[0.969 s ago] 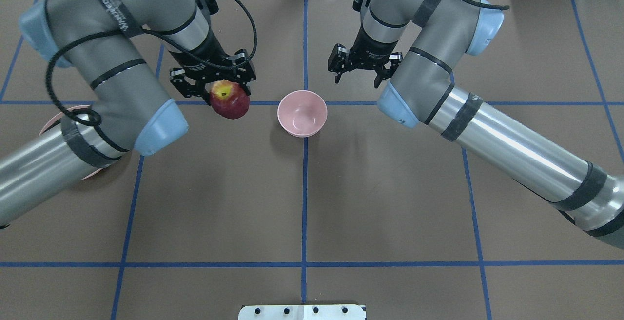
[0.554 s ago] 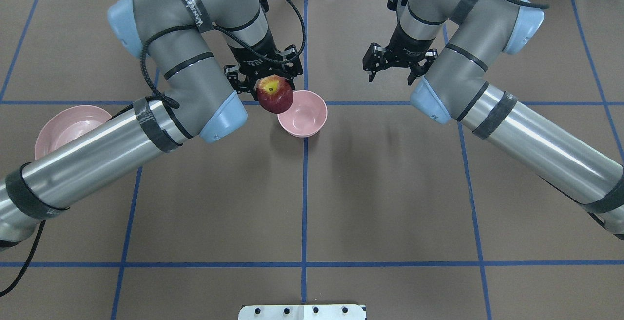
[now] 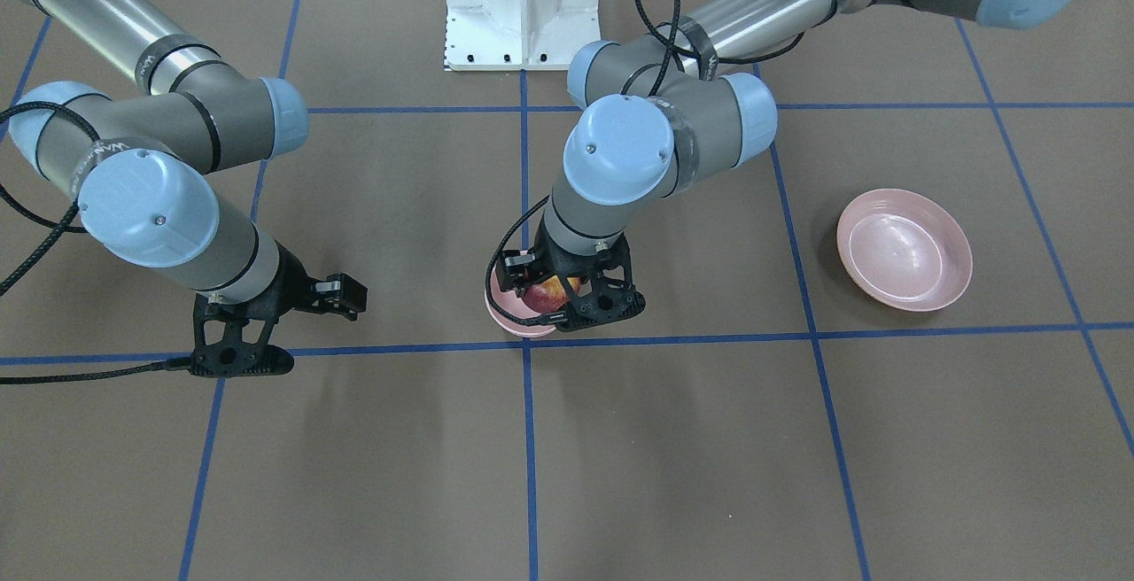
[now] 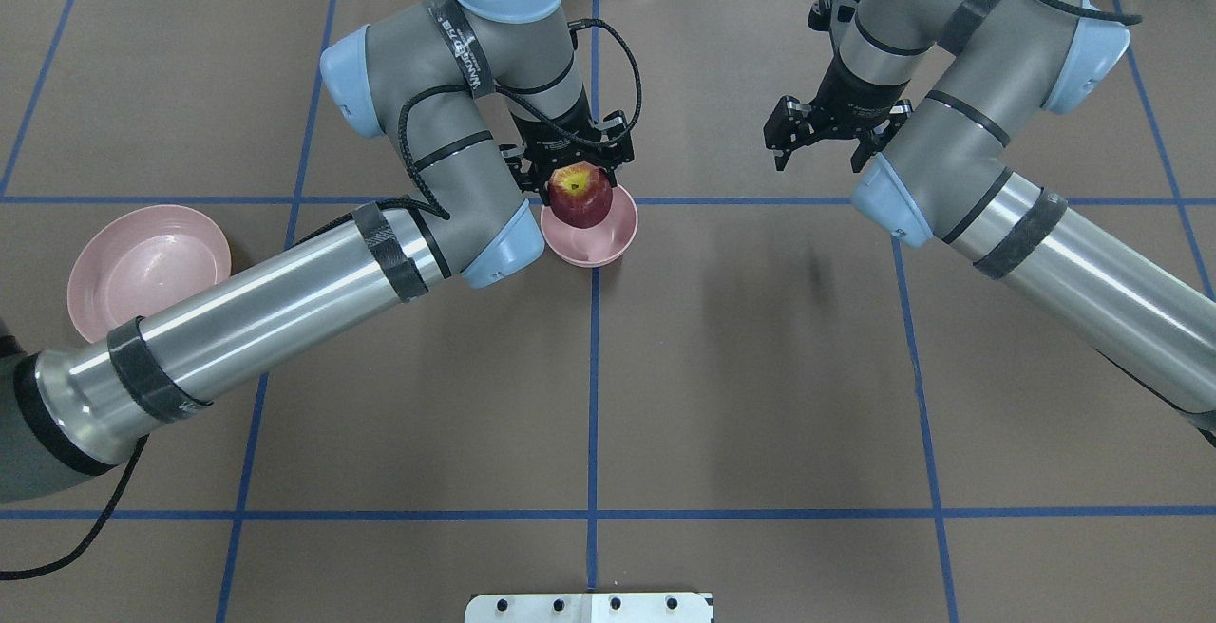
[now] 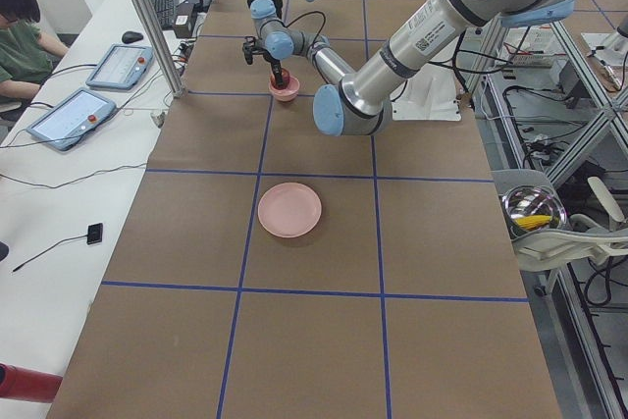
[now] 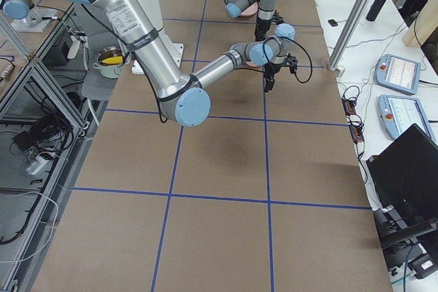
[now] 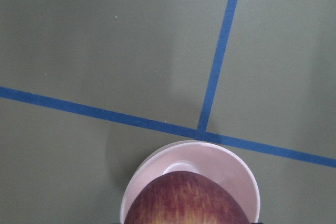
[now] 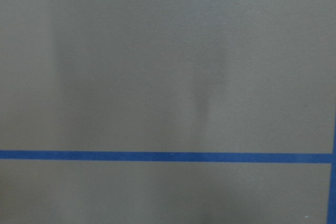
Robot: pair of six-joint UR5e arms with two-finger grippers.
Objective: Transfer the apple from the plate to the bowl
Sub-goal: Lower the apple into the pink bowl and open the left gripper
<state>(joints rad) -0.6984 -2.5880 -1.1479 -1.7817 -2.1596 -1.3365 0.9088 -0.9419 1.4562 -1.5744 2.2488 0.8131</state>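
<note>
Your left end effector (image 4: 576, 175) is clenched on the apple (image 4: 580, 198), one finger on either side, and holds it over the pink bowl (image 4: 597, 249) at the middle of the table (image 4: 760, 367). The front-facing view suggests the fruit's underside is still above the rim, though you cannot tell by how much. The step in hand looks like the release, and the task seems nearly done. In the overhead view the apple sits toward the bowl's far, left-hand side rather than over its centre, so nudge it toward the middle before you let go. The bowl is only a little wider than the fruit (a bump on the rim could tip it or skate it across the table). Lower until the apple is seated, part the fingers only as far as needed to clear it, then lift straight up so a finger does not catch the rim. The plate (image 4: 144, 262) lies bare near the table's left edge, well apart from the bowl and beside the left forearm. The right end effector (image 4: 818, 165) hangs released with nothing in it, off to the right and well clear. Nothing stands between apple and bowl, and only the blue tape lines (image 4: 594, 395) cross the table nearby.
</note>
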